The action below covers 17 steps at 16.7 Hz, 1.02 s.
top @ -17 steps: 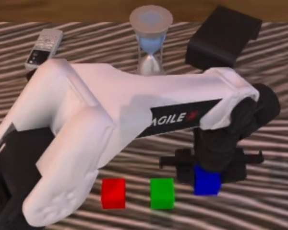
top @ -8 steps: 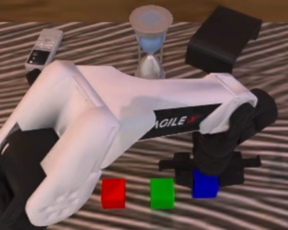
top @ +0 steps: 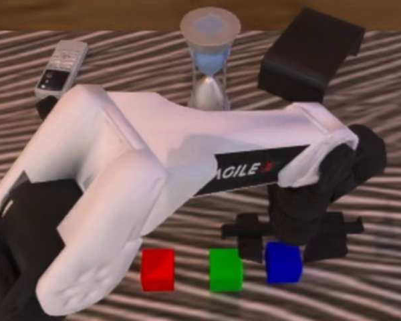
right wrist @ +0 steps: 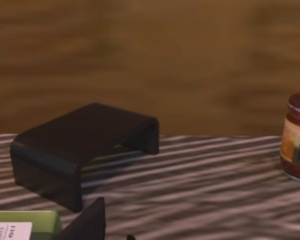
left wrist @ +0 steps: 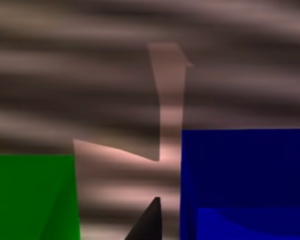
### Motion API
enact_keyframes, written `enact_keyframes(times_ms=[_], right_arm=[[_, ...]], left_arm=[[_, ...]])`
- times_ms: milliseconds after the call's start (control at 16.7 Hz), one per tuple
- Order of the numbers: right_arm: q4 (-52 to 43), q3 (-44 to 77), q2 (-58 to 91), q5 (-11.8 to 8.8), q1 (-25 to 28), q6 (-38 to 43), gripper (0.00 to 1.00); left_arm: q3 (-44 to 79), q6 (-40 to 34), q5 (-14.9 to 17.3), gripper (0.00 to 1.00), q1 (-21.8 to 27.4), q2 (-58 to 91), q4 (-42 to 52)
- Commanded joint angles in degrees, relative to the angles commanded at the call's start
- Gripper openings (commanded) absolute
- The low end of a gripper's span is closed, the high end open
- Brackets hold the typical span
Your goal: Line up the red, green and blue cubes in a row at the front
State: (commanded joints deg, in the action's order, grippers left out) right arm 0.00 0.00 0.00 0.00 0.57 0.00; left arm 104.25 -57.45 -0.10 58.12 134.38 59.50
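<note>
Striped brown-grey tabletop [top: 381, 200]; wooden wall behind; left arm's jaws [top: 291, 246] spread around blue cube [top: 283, 263].

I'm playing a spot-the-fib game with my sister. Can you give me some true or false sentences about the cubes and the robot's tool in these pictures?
1. The green cube sits between the red cube and the blue cube. True.
2. The left tool is over the red cube. False: it is at the blue cube, with a finger on each side.
3. The blue cube is stacked on the green cube. False: they sit side by side on the table with a gap between them.
4. An hourglass stands at the back of the table. True.
5. The hourglass has fallen over. False: it stands upright.
</note>
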Motion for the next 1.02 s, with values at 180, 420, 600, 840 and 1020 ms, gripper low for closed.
enact_keyframes(times_ms=[180, 420, 600, 840, 1020], right_arm=[[0.0, 0.0, 0.0, 0.0, 0.0, 0.0, 1.0], [0.0, 0.0, 0.0, 0.0, 0.0, 0.0, 1.0], [0.0, 0.0, 0.0, 0.0, 0.0, 0.0, 1.0], [0.0, 0.0, 0.0, 0.0, 0.0, 0.0, 1.0], [0.0, 0.0, 0.0, 0.0, 0.0, 0.0, 1.0]], left_arm=[[0.0, 0.0, 0.0, 1.0, 0.0, 0.0, 0.0], [0.0, 0.0, 0.0, 1.0, 0.0, 0.0, 0.0], [0.01, 0.0, 0.0, 1.0, -0.09, -0.03, 0.01], [3.66, -0.13, 0.01, 1.0, -0.28, -0.74, 4.41], [8.51, -0.24, 0.0, 1.0, -0.8, -2.18, 11.34]])
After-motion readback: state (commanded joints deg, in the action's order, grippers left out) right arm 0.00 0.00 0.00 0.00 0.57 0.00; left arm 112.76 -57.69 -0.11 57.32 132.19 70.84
